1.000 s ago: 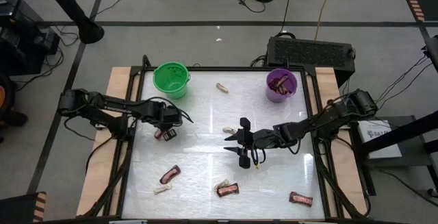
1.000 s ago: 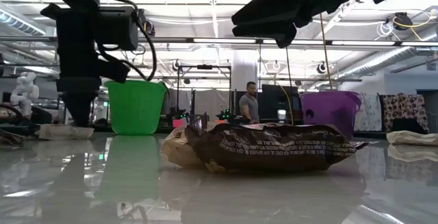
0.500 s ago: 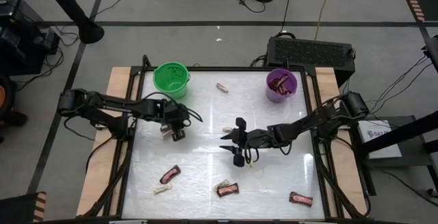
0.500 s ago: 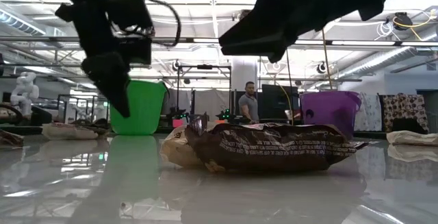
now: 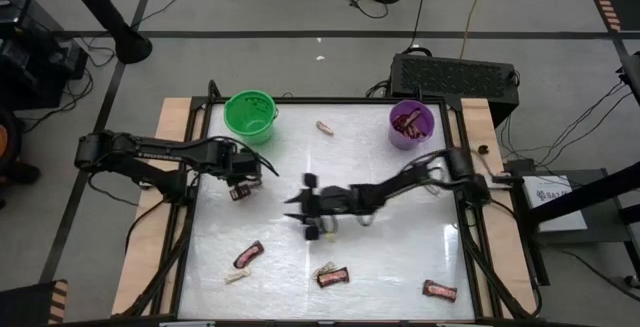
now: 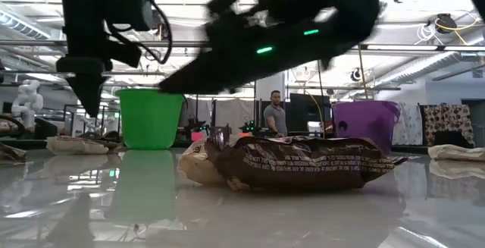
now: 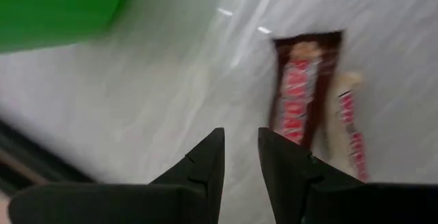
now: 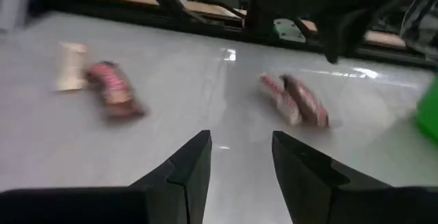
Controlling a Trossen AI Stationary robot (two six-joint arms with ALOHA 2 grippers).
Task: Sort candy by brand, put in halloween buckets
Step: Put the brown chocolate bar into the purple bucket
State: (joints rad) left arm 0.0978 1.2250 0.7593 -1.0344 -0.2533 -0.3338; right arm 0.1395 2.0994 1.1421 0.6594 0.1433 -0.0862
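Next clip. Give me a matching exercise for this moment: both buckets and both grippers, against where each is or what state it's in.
1. green bucket
2. purple bucket
3. left gripper
4. right gripper

A. open, over the middle of the table
B. dark red-brown candy inside
C. far left corner
D. open, beside a candy pair

Pairs: 1-C, 2-B, 3-D, 4-A

Table (image 5: 400, 257), glossy white: I count green bucket (image 5: 249, 115) and purple bucket (image 5: 411, 124) beyond my right claw (image 5: 308, 211); candy (image 5: 333, 277) scattered nearer.
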